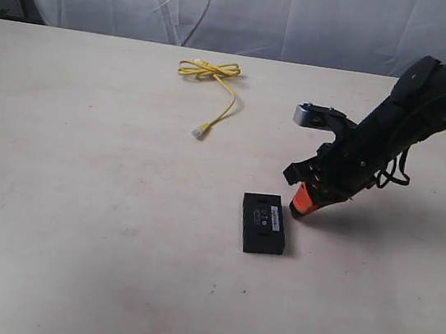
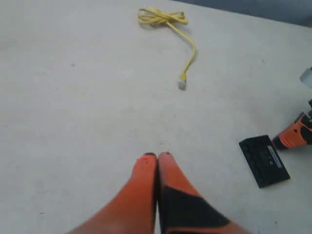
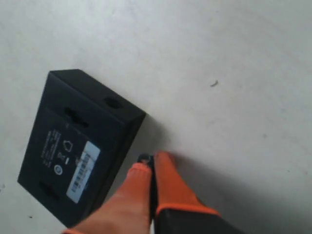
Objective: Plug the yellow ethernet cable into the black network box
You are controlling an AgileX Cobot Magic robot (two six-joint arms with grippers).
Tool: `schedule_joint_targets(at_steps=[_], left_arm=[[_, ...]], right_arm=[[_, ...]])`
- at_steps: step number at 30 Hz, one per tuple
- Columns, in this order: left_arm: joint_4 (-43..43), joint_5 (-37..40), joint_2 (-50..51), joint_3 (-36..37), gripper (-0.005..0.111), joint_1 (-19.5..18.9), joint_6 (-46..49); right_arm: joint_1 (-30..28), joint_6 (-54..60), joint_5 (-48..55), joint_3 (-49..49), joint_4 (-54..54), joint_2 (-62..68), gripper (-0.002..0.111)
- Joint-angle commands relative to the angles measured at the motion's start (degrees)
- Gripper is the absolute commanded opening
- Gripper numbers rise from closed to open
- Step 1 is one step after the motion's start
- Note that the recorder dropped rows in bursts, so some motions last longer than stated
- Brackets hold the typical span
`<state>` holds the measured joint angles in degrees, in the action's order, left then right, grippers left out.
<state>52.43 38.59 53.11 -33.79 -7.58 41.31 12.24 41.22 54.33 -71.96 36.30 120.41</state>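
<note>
Pale, scuffed worktop (image 1: 73, 229) before a white draped cloth (image 1: 229, 2).

Exterior view: yellow ethernet cable (image 1: 212, 71) toward the far side, loosely bundled in loops, one loose end trailing nearer and ending in a clear plug (image 1: 199, 133), flat on the worktop. Well apart from it, nearer and to the right, black network box (image 1: 263, 222), lying flat, white label up. Just beside the box's far right corner, right hand (image 1: 300, 205), orange fingers pressed together, tips down at the worktop, dark arm slanting up and away to the right. Nothing pinched.

Left wrist view: left hand (image 2: 157, 157) raised over bare worktop, orange fingers pressed together, nothing between them. Cable well beyond it, bundle farthest, plug end closer. Box off to one side, orange tips of the right hand just beside one corner.

Right wrist view: right hand (image 3: 148, 163) with fingers pressed flat against each other, holding nothing, tips down beside a long side of the box, near a corner. Touching or just apart: cannot tell, shadow there. On the box top, white barcode label (image 3: 83, 170), faint printed markings and two slots. On the adjoining short wall, one small round hole (image 3: 112, 103).
</note>
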Motion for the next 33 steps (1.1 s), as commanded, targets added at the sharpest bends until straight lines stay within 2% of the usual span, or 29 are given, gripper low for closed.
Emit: schedule_joint_targets(at_steps=[1, 8, 13, 22, 29, 33], left_arm=[[1.71, -1.24, 7.46, -2.6, 0.0, 5.23, 1.65], [4.43, -4.56, 17.06, -7.77, 0.002, 12.48, 4.57], [4.55, -7.54, 27.0, -14.35, 0.02, 19.4, 5.61], [4.22, -11.68, 42.75, -25.81, 0.059, 24.9, 7.43], [4.2, -13.01, 54.59, -36.67, 0.061, 28.22, 9.1], [0.97, -14.06, 59.74, -41.75, 0.061, 29.97, 10.29]], right_arm=[[-0.05, 0.58, 0.21, -0.28, 0.7, -0.06, -0.001], [-0.05, 0.58, 1.37, -0.28, 2.99, 0.77, -0.001], [-0.05, 0.58, 2.09, -0.28, 3.84, 2.9, -0.001], [-0.16, 0.73, 2.28, -0.28, 4.35, 3.89, -0.001], [-0.16, 0.73, 4.02, -0.28, 4.58, 3.89, -0.001], [-0.16, 0.73, 4.25, -0.28, 4.48, 3.89, -0.001]])
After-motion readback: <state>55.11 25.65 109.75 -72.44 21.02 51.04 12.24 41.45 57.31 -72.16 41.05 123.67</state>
